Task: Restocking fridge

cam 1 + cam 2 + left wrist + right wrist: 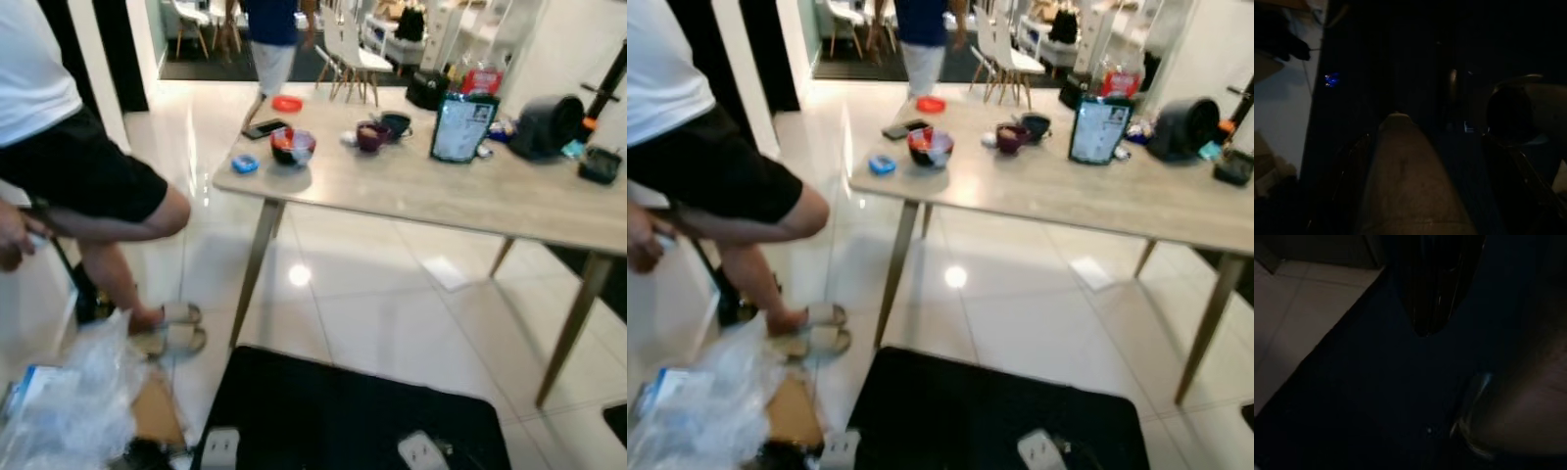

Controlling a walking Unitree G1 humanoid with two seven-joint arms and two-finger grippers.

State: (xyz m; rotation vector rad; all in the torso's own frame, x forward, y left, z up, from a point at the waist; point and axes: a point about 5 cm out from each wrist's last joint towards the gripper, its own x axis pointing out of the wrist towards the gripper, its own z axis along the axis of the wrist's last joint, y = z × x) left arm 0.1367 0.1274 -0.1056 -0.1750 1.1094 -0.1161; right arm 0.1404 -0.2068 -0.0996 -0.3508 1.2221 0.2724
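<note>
No fridge in sight; restocking looks barely started. Likely stock, a plastic bag (pixel 73 397), lies on the floor beside a seated person (pixel 69 147), tabletop (pixel 470 191) ahead. Both arms hang idle; pincer state can't be told.

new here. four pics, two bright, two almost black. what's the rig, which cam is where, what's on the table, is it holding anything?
It is a walking humanoid robot with two arms, each ending in a gripper. The two bright pictures come from a stereo camera on its head, looking forward and down, so they show the same scene. The two dark ones come from cameras on its wrists; both arms hang idle in the shade, so too little can be made out to tell whether anything is held.

On the table are a phone, a red lid, a small blue object, a few bowls, a carton and a black appliance. A person sits to the left beside a plastic bag on the floor.
</note>
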